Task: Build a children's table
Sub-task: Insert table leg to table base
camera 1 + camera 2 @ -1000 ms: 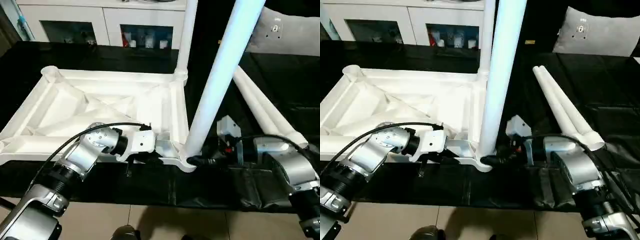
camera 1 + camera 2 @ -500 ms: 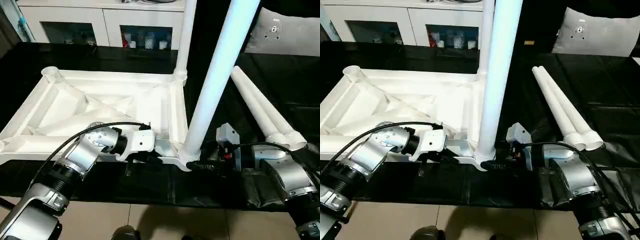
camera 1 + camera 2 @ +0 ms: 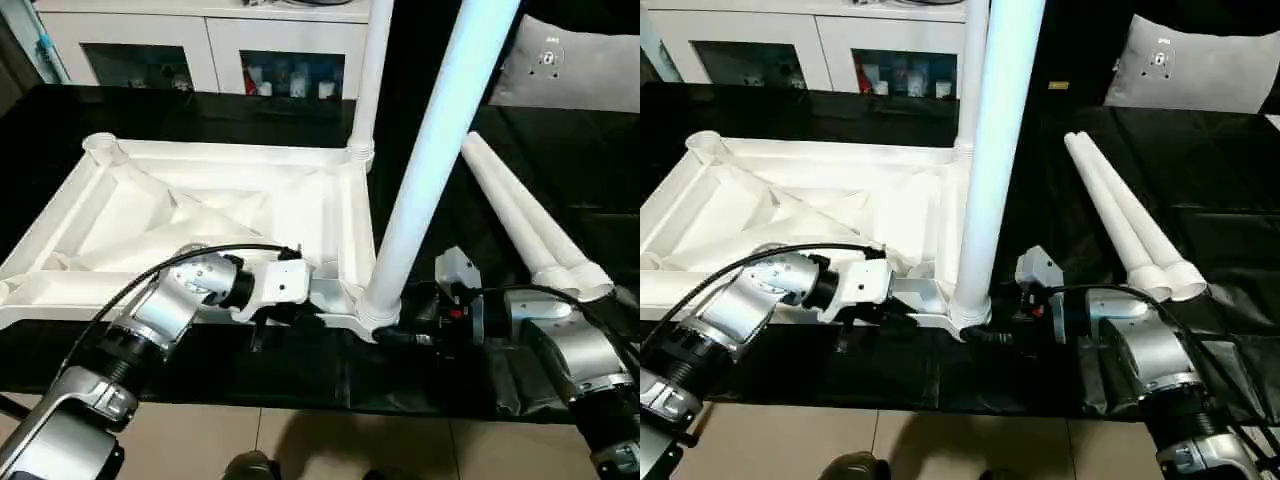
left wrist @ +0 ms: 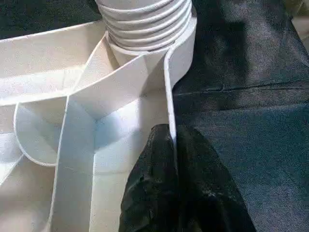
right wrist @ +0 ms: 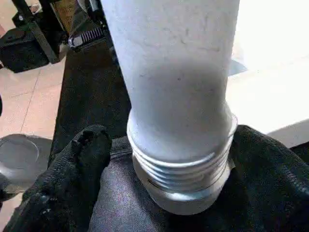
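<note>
The children's table top (image 3: 200, 210) lies upside down on black cloth, ribs facing up. One white leg (image 3: 368, 90) stands in its far right corner socket. A second leg (image 3: 440, 150) stands leaning in the near right socket (image 4: 145, 19). Two loose legs (image 3: 520, 220) lie side by side to the right. My left gripper (image 4: 173, 145) is shut on the top's thin near rim, just beside that near socket. My right gripper (image 3: 395, 330) is open, with one finger (image 5: 82, 159) on each side of the near leg's threaded base (image 5: 181, 169) and a gap on one side only.
A white cabinet with glass doors (image 3: 200, 50) runs along the back. A grey cushion (image 3: 580, 60) sits at the back right. The black-covered bench ends just in front of my forearms, with tiled floor (image 3: 300, 440) below.
My right gripper's fingers have spread wider away from the near leg's base, and the right forearm has shifted slightly. The left gripper has kept its hold on the rim.
</note>
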